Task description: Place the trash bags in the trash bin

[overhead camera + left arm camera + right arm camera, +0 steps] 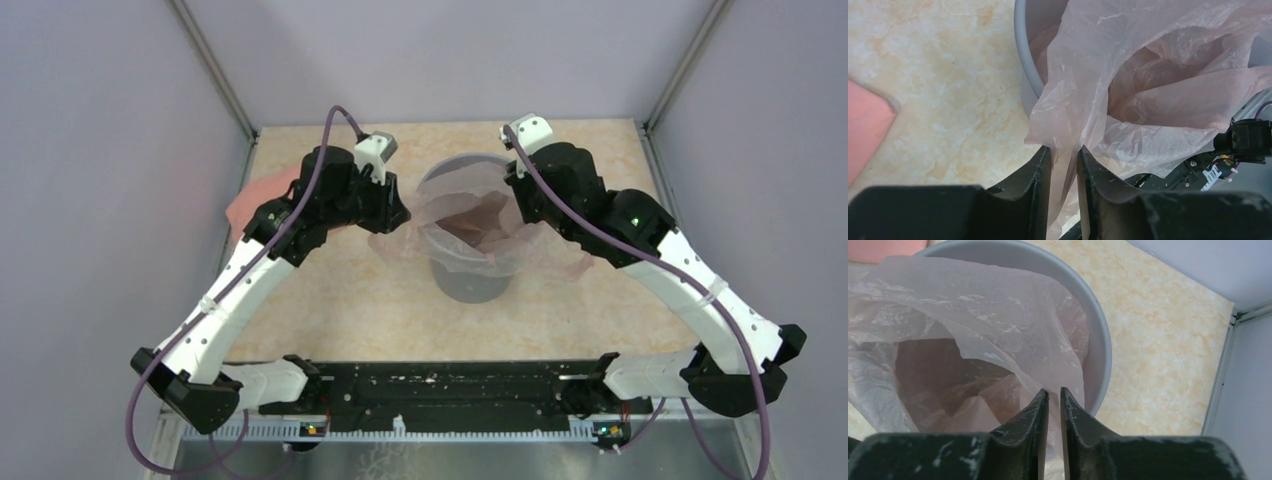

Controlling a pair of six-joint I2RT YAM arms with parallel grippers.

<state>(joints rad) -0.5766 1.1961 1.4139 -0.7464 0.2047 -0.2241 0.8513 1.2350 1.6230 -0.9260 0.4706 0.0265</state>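
I'm handling the thin translucent pale-pink plastic film bag (468, 212) from both sides. My left claw (1064, 150) is closing on a fold just outside the round grey plastic wastebasket (470, 282), and my right claw (1054, 391) is opening slightly at film at the opposite rim. The bag's middle is sagging inside and its edges are draping over the rim, probably so the mouth is staying spread. The wastebasket is standing mid-surface (340, 310).

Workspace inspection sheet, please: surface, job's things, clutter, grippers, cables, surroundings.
Surface: marbled beige table.
Job's things: trash bag sits in the upright trash bin, its edges draped over the rim.
Clutter: flat pink item at the table's left edge.
Grippers: left gripper is closing on the bag's film; right gripper is opening slightly at it.
Cables: purple cables run along both arms.
Surroundings: pale walls, metal corner posts.
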